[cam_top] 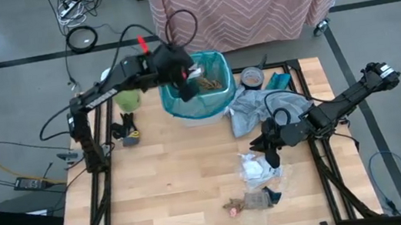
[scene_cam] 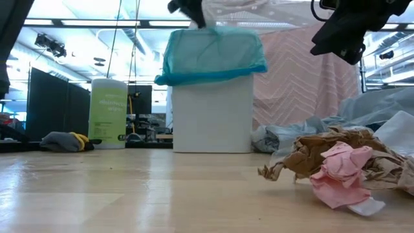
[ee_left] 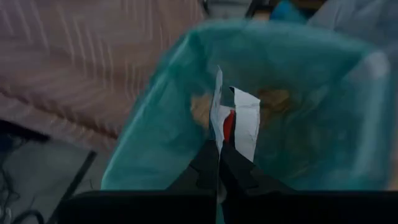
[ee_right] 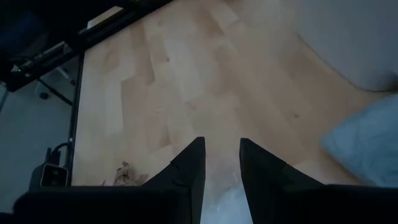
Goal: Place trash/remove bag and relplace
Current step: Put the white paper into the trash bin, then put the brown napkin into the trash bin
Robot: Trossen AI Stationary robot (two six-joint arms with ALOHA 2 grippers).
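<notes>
Wooden table (cam_top: 179, 185): left gripper (ee_left: 219, 146) is pinching a white wrapper (ee_left: 239, 124) over the teal bag (cam_top: 184, 103); right gripper (ee_right: 221, 163), fingers parted and empty, is hovering above scattered trash (cam_top: 259, 171); no label is readable

You won't find any readable text here. The green canister (scene_cam: 108, 112) at the far left of the tabletop (scene_cam: 129, 188) in the low view carries pale lettering on its label, but it is too small and soft to make out. Nothing else you see bears legible words, numbers or signs.
</notes>
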